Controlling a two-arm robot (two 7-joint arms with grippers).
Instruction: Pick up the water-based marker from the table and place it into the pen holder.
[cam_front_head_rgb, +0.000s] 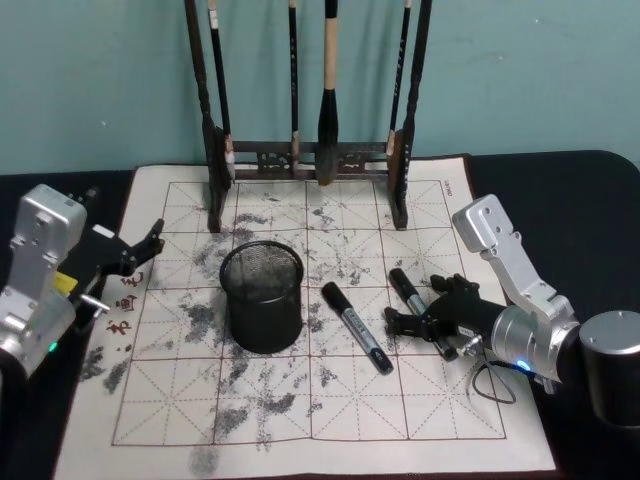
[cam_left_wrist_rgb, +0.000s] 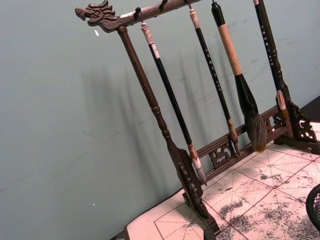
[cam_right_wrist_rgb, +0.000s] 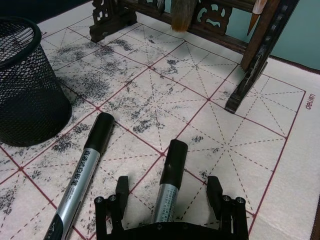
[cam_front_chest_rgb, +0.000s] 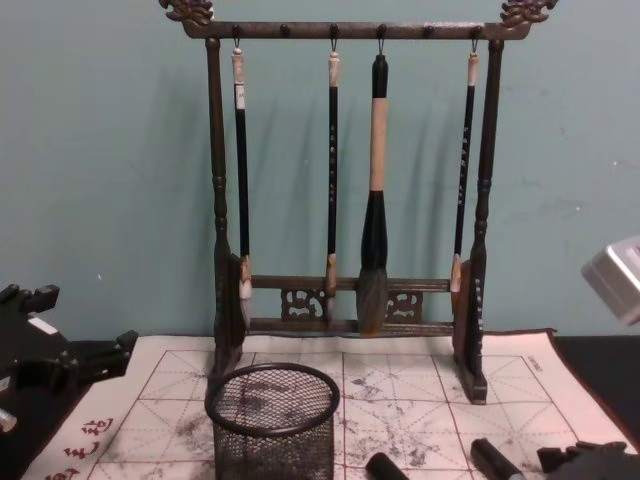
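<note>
The water-based marker (cam_right_wrist_rgb: 169, 172) lies flat on the white mat (cam_front_head_rgb: 400, 420), at the lower right of the head view. The right gripper (cam_right_wrist_rgb: 168, 186) sits low over it. Its two fingers are wide apart, one on each side of the marker, and they do not squeeze it yet.

I think the next job is to close on the marker and lift it. The marker is round and smooth, so it could roll or slip out if the fingers close off the middle. It could also tip if it is held near one end.

A second marker (cam_front_head_rgb: 357, 328) lies just beside it, toward the middle of the head view. A wide finger could bump it and push it away.

The pen holder (cam_front_head_rgb: 262, 320) is a black mesh cup standing left of both markers. The second marker lies between the gripper and the cup, so I think the lift must go over it. A low marker could hit the cup's rim and knock it.

The brush rack (cam_front_chest_rgb: 350, 325) stands behind, at the top. The left gripper (cam_front_head_rgb: 140, 252) waits at the left edge, fingers spread apart, holding nothing.
</note>
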